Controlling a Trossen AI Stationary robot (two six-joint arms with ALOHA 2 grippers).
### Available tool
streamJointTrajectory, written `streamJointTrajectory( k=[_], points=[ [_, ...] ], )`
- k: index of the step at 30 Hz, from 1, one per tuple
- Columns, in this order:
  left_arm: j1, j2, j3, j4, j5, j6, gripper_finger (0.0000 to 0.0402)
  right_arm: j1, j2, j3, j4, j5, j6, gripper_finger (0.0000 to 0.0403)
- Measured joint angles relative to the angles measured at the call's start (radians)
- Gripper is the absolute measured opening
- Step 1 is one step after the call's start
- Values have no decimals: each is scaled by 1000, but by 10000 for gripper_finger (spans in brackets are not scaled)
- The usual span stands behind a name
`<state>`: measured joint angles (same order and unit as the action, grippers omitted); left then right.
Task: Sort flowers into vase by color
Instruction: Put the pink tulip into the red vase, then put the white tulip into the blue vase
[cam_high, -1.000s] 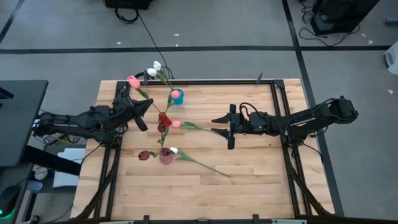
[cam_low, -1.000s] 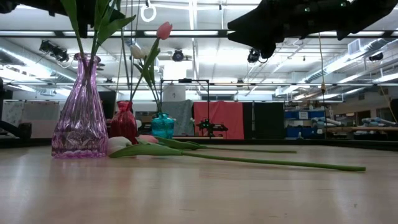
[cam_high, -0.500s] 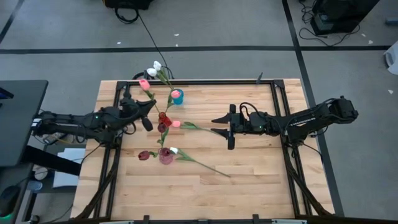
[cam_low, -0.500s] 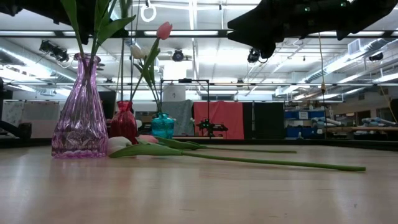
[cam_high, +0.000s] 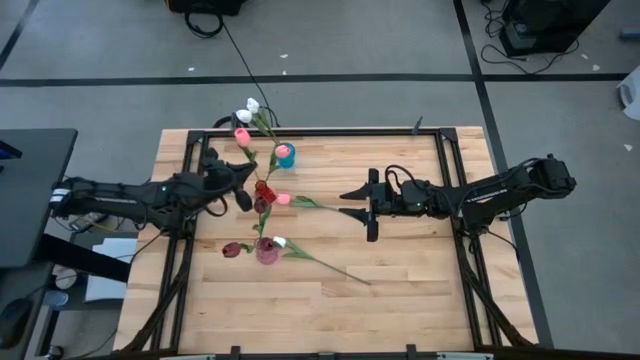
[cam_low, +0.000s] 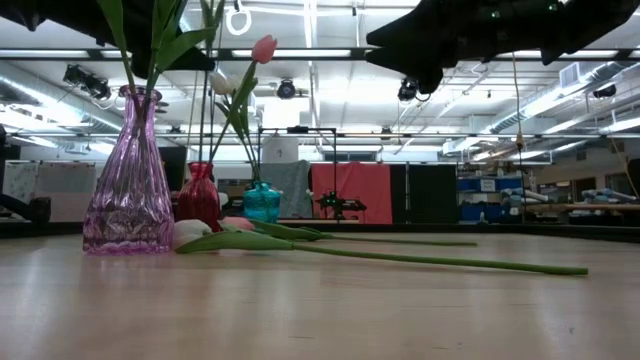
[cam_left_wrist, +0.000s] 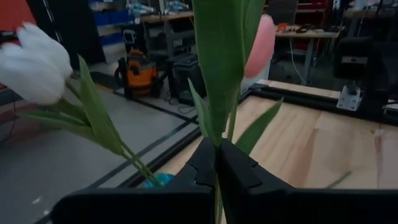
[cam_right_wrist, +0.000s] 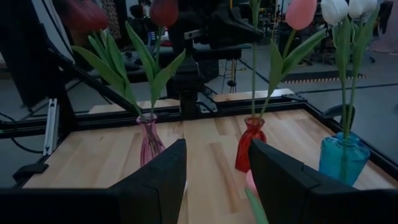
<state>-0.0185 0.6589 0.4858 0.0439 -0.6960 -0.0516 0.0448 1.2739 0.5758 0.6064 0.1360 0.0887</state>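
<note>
Pale wood table (cam_high: 400, 270) w/ black frame holds purple ribbed vase (cam_low: 130, 180), dk red vase (cam_low: 200, 197), teal vase (cam_low: 263, 202); tulips (cam_high: 262, 190) w/ white, pink, dk red heads, green stems.

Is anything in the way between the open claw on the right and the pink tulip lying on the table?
Nothing visible. The right gripper hangs open above the table, and the lying pink tulip points its stem end toward it with only bare wood between them.

Purple vase (cam_low: 130, 175) flower heads cut off; teal vase (cam_left_wrist: 157, 180) seemingly half-hidden.
</note>
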Motion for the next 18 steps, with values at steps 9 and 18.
streamJointTrajectory(
  k=[9, 18],
  points=[
    [0, 75, 0, -21, 10, -83, 81, -14, 0, 0, 15, -76, 40, 184],
    [0, 7, 0, -99, 58, -87, 229, -62, 0, 4, -30, -106, 122, 182]
  ],
)
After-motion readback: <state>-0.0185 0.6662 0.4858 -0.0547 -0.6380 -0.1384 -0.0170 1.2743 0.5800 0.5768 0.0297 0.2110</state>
